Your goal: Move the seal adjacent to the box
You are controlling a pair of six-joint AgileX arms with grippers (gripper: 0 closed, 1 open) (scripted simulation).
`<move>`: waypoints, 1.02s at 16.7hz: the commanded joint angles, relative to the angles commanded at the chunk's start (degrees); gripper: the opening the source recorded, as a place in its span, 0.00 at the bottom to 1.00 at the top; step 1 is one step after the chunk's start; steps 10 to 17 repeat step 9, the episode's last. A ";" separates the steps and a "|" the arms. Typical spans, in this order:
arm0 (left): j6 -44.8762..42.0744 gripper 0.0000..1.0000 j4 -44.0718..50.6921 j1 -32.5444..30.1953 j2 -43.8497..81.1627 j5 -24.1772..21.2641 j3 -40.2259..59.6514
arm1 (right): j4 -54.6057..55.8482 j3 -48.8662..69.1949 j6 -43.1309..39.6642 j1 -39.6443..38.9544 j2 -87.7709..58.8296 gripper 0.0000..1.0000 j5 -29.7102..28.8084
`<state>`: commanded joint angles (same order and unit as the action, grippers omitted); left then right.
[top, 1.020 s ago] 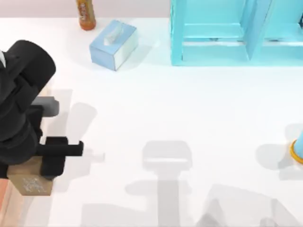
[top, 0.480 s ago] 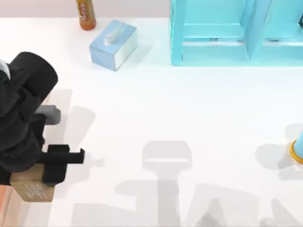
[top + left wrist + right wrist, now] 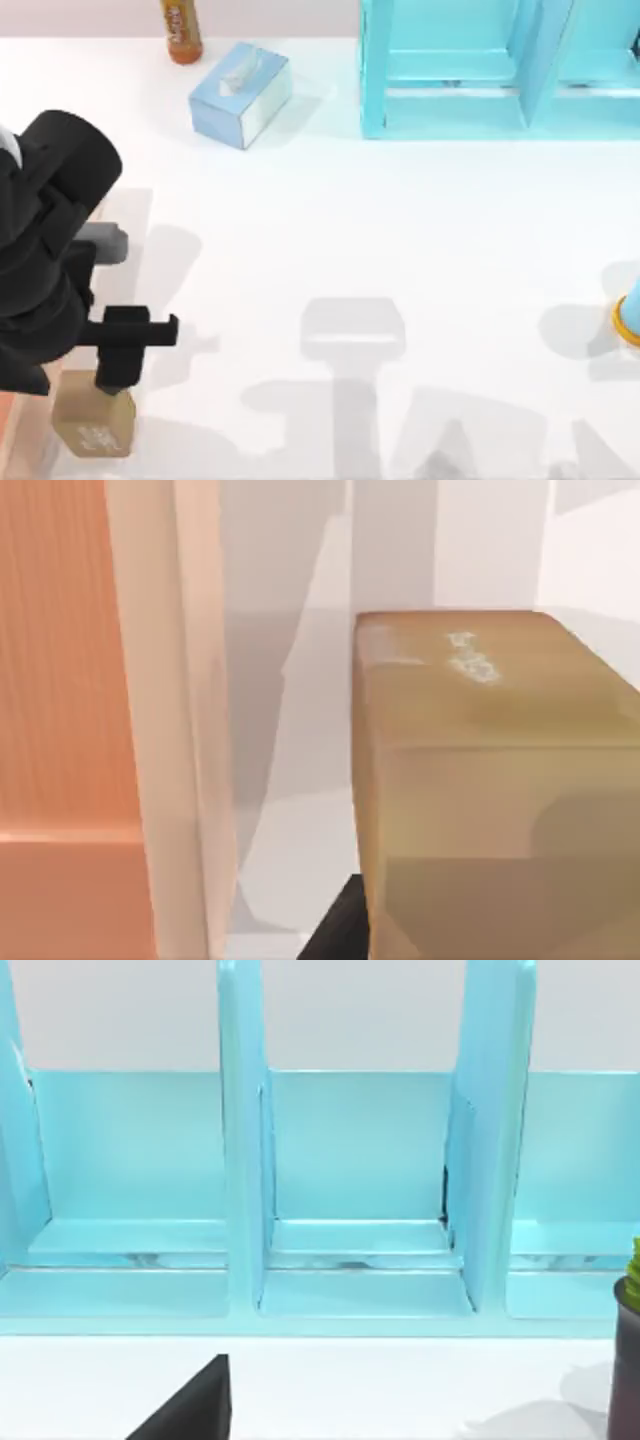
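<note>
One seal [image 3: 93, 425] beside the box [image 3: 8, 420]

The seal [image 3: 94, 424] stands just right of the box [image 3: 8, 430], front-left on the table [image 3: 400, 220].

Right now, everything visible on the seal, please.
The seal is a small tan-brown block, wood-like, with whitish engraved marks on its upward face. It sits at the table's near left corner, beside the box with its light rim, a narrow strip of table between them. The left pincer hangs directly over its far end; contact cannot be judged.
</note>
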<state>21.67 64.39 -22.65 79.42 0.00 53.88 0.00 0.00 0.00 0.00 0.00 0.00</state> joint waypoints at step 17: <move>0.00 1.00 0.00 0.00 0.00 0.00 0.00 | 0.00 0.00 0.00 0.00 0.00 1.00 0.00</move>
